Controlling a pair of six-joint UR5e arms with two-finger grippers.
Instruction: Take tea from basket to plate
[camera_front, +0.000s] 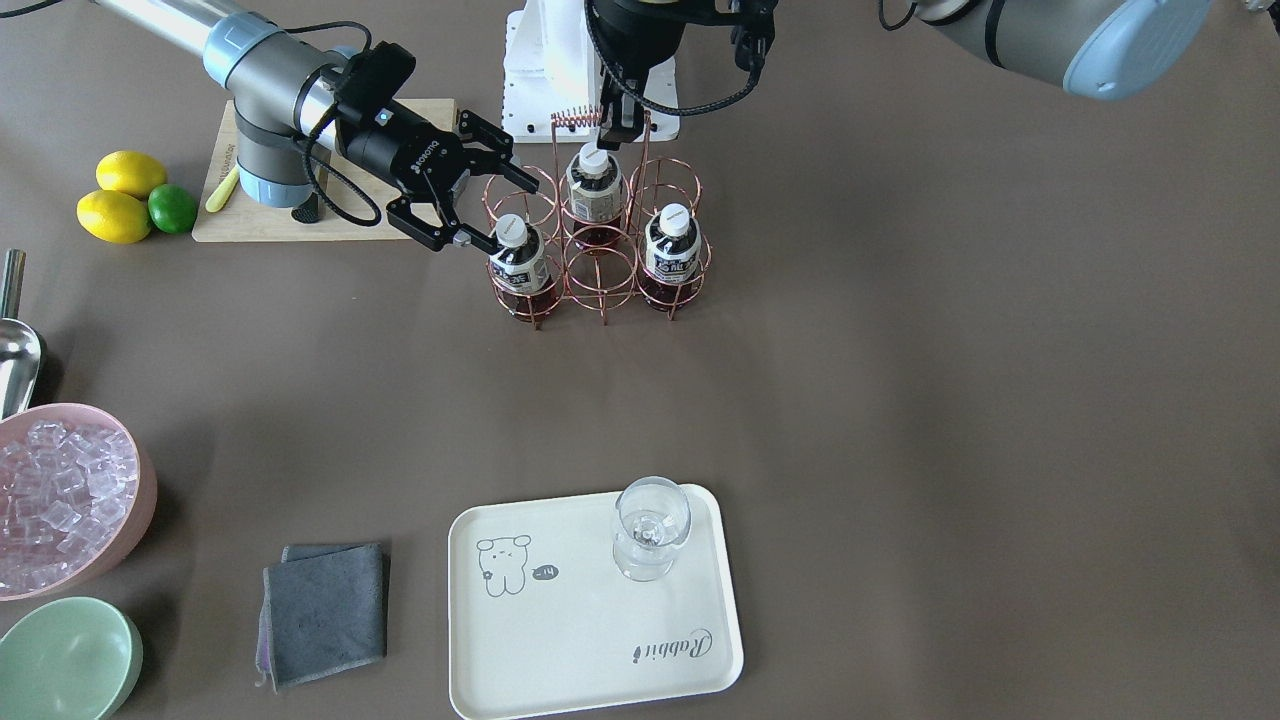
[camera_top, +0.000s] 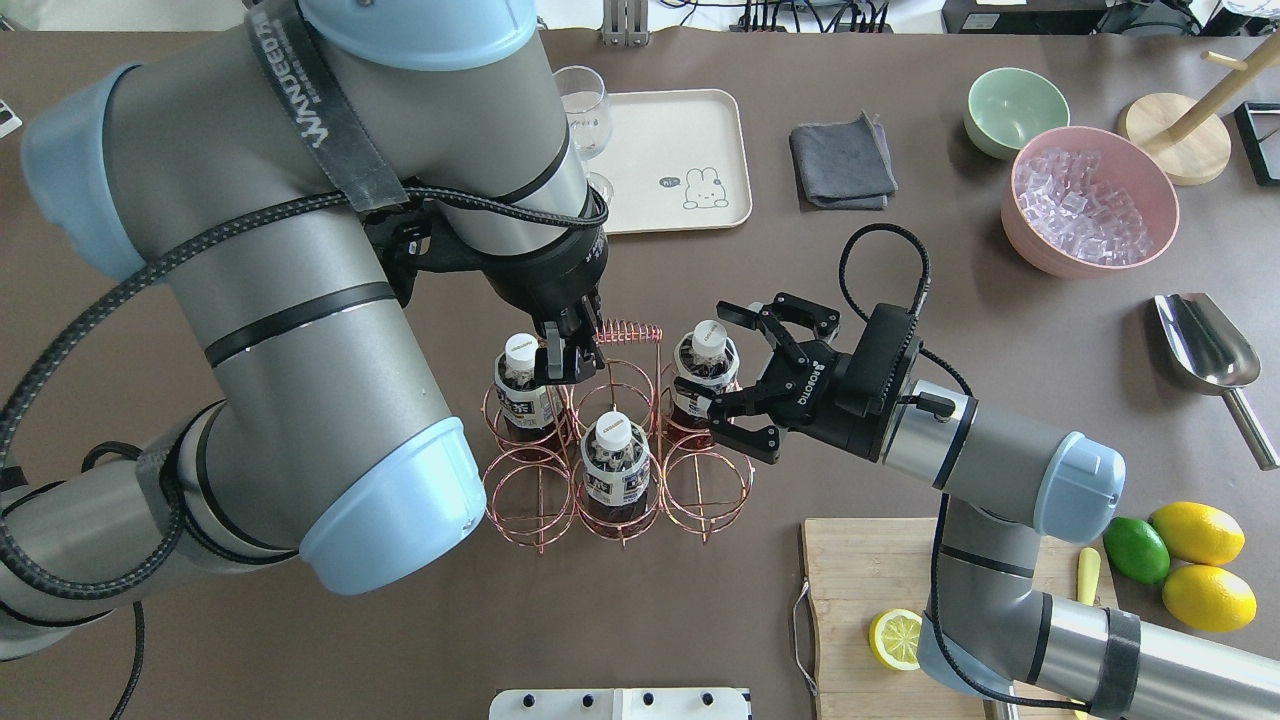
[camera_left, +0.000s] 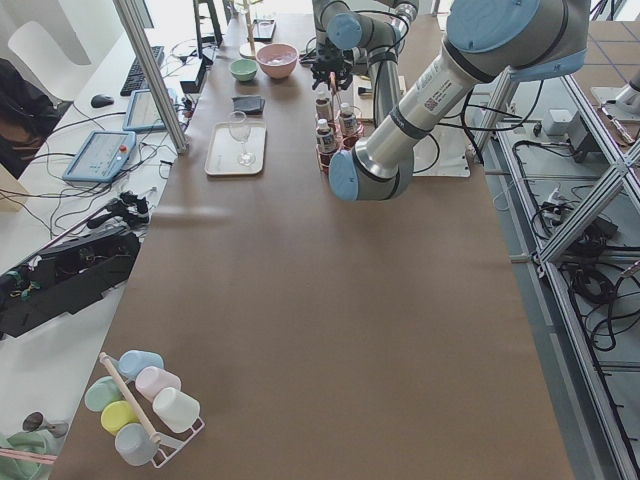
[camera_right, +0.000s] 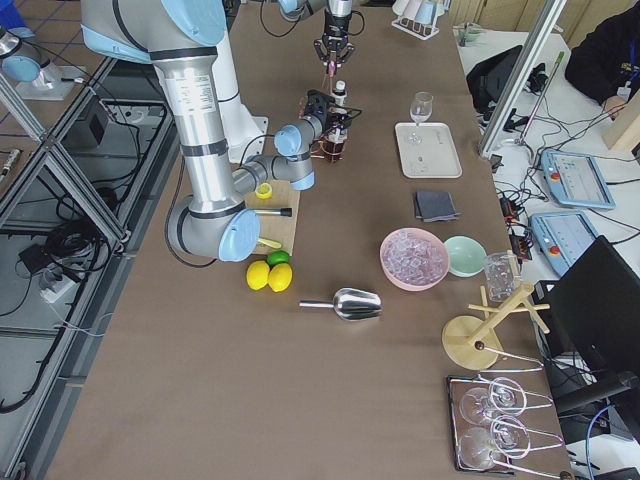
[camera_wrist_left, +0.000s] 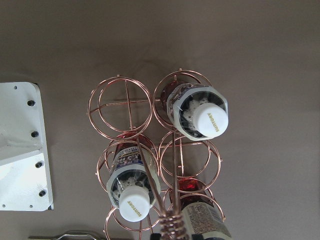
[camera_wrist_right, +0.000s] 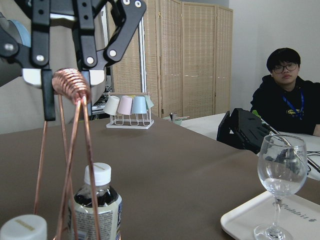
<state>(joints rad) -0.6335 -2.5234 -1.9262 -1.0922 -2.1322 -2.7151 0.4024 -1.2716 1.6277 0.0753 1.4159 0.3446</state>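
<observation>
The black right gripper (camera_front: 503, 212), lettered ROBOTIQ, has its jaws spread about the white cap of the tea bottle (camera_front: 520, 265). The bottle holds dark red-brown liquid and stands upright in the nearest corner ring of the copper wire basket (camera_front: 603, 300). Two like bottles (camera_front: 595, 190) (camera_front: 672, 255) fill other rings. The left gripper (camera_front: 618, 128) is clamped on the coil-wrapped handle (camera_front: 577, 115). Well apart lies the smooth cream plate (camera_front: 580, 640), round-cornered and scripted "Rabbit", bearing a clear stemmed glass (camera_front: 650, 528).

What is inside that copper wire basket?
Three tea bottles stand in the basket; its other three rings show only table through them. The open wire hides nothing inside.
</observation>
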